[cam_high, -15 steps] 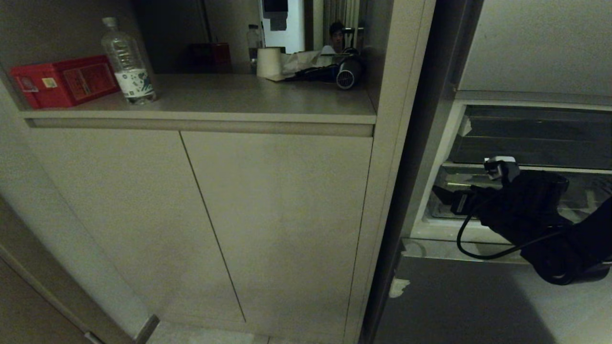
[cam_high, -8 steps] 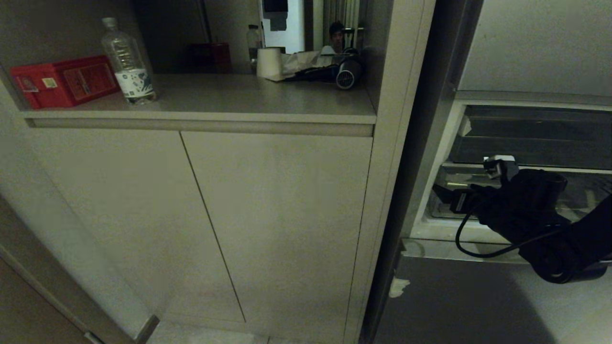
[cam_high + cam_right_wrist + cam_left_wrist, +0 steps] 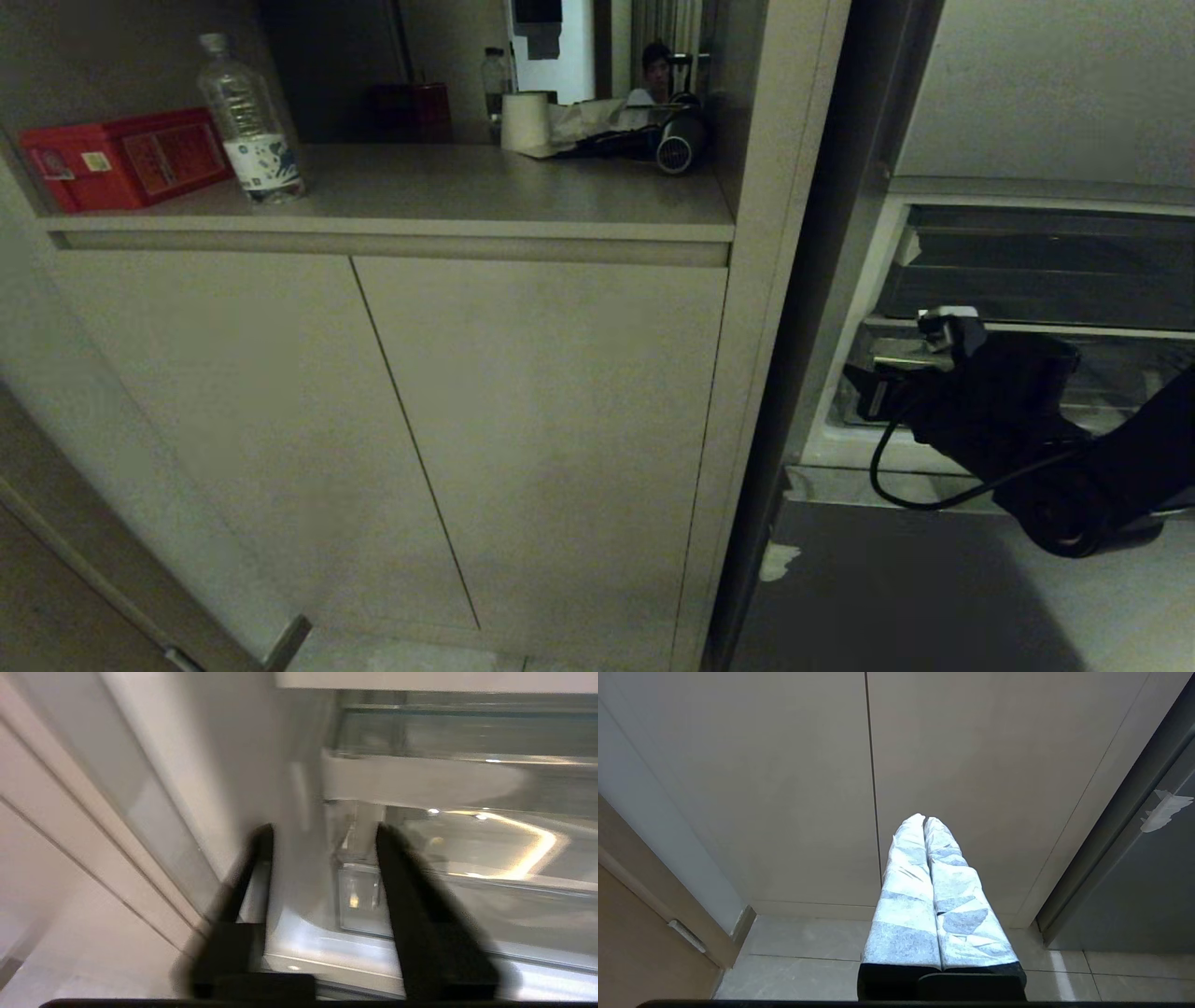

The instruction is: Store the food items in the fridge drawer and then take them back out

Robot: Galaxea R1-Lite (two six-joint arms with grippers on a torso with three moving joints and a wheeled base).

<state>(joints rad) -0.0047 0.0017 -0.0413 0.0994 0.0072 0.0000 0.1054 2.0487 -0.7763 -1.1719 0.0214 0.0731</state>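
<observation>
one arm is busy: the right gripper point(image 3: 322, 877), its black fingers apart with nothing between them, is at the left front corner of the clear fridge drawer point(image 3: 467, 868), so i think it must grab the lip and pull; no food shows.

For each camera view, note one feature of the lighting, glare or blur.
Head view: dim throughout, right pincer a dark shape at the fridge drawer. Left wrist view: bright and sharp, left pincer crisp. Right wrist view: motion-smeared, with curved glare on the clear plastic.
</observation>
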